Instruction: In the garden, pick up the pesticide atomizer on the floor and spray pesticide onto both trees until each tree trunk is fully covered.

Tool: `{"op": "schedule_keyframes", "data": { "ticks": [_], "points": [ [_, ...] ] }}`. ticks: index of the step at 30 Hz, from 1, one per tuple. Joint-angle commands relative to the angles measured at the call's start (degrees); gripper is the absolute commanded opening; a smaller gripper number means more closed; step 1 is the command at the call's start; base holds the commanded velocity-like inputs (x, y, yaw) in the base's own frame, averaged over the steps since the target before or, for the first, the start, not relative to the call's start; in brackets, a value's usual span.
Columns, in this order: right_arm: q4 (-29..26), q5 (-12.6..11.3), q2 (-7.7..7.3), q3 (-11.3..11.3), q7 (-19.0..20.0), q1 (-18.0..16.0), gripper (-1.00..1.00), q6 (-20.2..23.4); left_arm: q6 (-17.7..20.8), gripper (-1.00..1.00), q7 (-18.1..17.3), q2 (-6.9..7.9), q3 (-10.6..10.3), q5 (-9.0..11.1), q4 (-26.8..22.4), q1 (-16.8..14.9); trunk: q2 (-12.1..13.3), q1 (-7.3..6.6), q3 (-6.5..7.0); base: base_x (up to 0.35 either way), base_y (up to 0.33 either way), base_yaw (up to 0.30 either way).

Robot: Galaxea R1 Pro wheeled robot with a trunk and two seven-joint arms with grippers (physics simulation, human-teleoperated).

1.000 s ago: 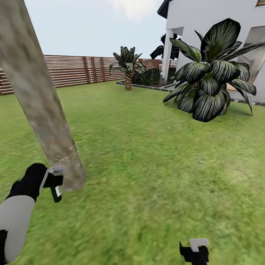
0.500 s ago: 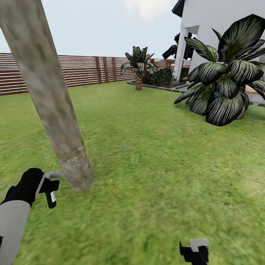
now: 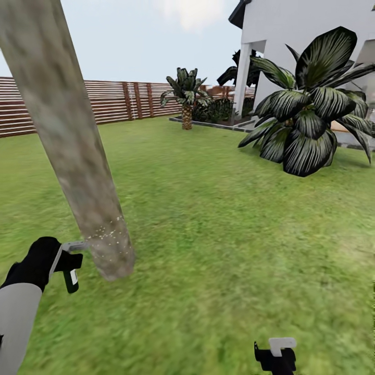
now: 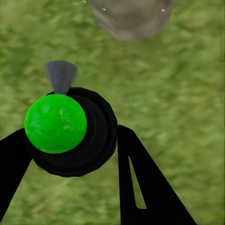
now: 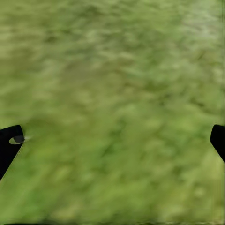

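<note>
A thick mottled grey-brown tree trunk [image 3: 73,140] leans across the left of the head view, its base [image 4: 129,16] also showing in the left wrist view. Whitish pesticide specks [image 3: 107,234] dot its lowest part. My left gripper [image 3: 58,259] is shut on the pesticide atomizer [image 3: 72,263], close beside the trunk's foot. The atomizer's green round top [image 4: 55,123] and grey nozzle [image 4: 61,75] sit between the black fingers [image 4: 140,187], nozzle toward the trunk. My right gripper [image 3: 274,357] hangs low over the lawn, open, with only grass between its fingertips [image 5: 9,145].
Green lawn [image 3: 219,219] spreads ahead to a reddish-brown slat fence [image 3: 104,101]. A short palm [image 3: 185,99] stands far back. A large dark-leaved plant [image 3: 307,114] grows at the right before a white house [image 3: 291,31].
The head camera swung one way, then partly back, shifting the whole picture. My left gripper with the atomizer sits slightly lower beside the trunk's foot. Specks still fleck the trunk's base.
</note>
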Motion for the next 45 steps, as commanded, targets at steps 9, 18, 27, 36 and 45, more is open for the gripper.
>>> {"op": "schedule_keyframes", "data": {
  "ticks": [9, 18, 27, 36, 45],
  "points": [
    [0.0, -0.7, -0.06, 0.5, -0.2, 0.0, 1.00, -0.3, -5.7, -1.00, -1.3, 0.78, 0.0, -0.3, 0.4, 7.1, 0.0, -0.01, 0.30, -0.015, 0.144, -0.159],
    [-0.3, -0.6, -0.16, 0.5, 0.0, 0.0, 1.00, -0.2, -19.1, -1.00, -4.2, 0.26, -1.1, -0.2, 0.6, 15.0, 0.0, -0.01, 0.30, -0.323, 0.000, -0.001],
    [-10.3, 18.5, -2.72, 9.6, 26.9, -2.0, 1.00, 0.4, -44.1, -1.00, -44.7, 1.29, -19.0, -10.6, 0.8, 17.4, 0.0, -0.01, 0.30, -0.338, 0.000, 0.000],
    [-14.9, 19.9, -5.04, 9.6, 51.7, -7.8, 1.00, 1.6, -45.6, -1.00, -51.3, -0.98, -21.4, -15.7, 1.2, 18.8, 0.0, -0.01, 0.31, -0.073, 0.000, 0.000],
    [-15.5, 18.6, -2.13, 9.6, 50.0, -7.8, 1.00, -0.1, -45.6, -1.00, -53.5, -0.72, -20.1, -17.1, -0.1, 18.5, 0.0, -0.01, 0.31, 0.000, 0.000, 0.000]
  ]
}}
